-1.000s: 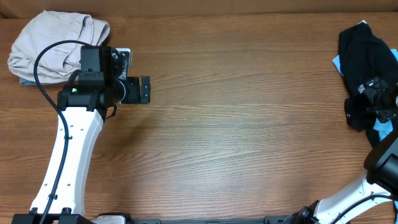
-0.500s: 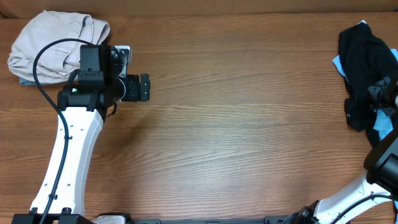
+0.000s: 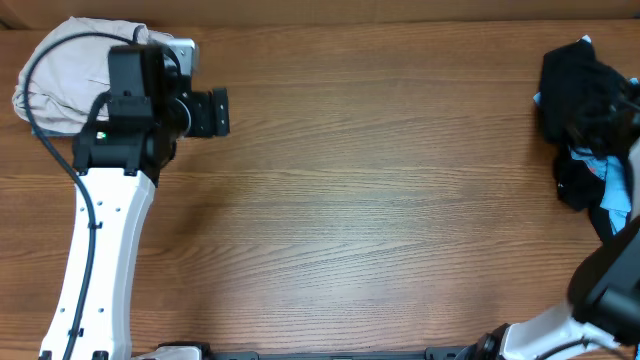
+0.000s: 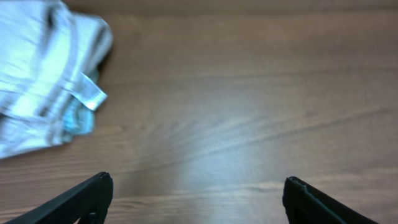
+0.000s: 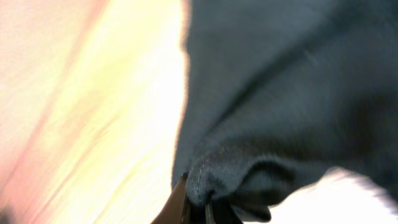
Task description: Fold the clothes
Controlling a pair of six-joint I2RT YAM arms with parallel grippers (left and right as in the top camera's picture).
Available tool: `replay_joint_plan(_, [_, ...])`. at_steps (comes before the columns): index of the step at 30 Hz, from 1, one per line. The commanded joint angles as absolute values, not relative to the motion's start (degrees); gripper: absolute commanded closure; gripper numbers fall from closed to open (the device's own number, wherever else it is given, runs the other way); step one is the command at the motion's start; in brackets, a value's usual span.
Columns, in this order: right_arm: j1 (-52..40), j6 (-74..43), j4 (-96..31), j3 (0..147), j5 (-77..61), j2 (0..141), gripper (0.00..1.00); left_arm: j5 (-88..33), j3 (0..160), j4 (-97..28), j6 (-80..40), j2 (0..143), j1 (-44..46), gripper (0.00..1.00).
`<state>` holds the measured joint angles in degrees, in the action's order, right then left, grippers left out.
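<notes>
- A brown wood-grain table (image 3: 380,200) is seen from above.
- A crumpled pale beige fabric garment (image 3: 55,70) lies at the table's far left corner. The left wrist view shows a strip of blue-green cloth (image 4: 79,118) tucked under its edge.
- The left gripper (image 4: 196,202) hovers over bare wood just beside that heap, with its fingers spread wide and holding nothing.
- A bunched black fabric garment (image 3: 578,85) sits at the far right edge, with a light blue piece (image 3: 600,168) showing from beneath.
- The right gripper (image 5: 198,208) has its fingertips pinched together on a fold of the black garment.
</notes>
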<state>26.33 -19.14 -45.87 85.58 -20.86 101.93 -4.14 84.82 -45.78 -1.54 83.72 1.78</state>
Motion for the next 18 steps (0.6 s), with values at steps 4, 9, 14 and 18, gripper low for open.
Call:
replay_joint_plan(4, [10.3, -17.4, -50.6, 87.6, -26.0, 94.1, 0.96, 5.6, 88.9, -46.5, -1.2, 83.8, 1.3, 0.06])
replay_joint_plan(9, [-5.5, -17.6, -53.1, 87.2, -25.6, 94.5, 0.95, 7.9, 88.9, -46.7, -1.3, 83.9, -0.7, 0.04])
replay_joint_plan(14, [-19.4, -17.9, -52.8, 87.1, -25.6, 94.5, 0.73, 7.9, 88.9, -47.0, -1.3, 83.9, -4.3, 0.03])
replay_joint_plan(18, [-26.1, -18.1, -52.6, 87.1, -25.6, 94.5, 0.61, 7.8, 88.9, -48.1, -0.6, 83.9, -5.6, 0.02])
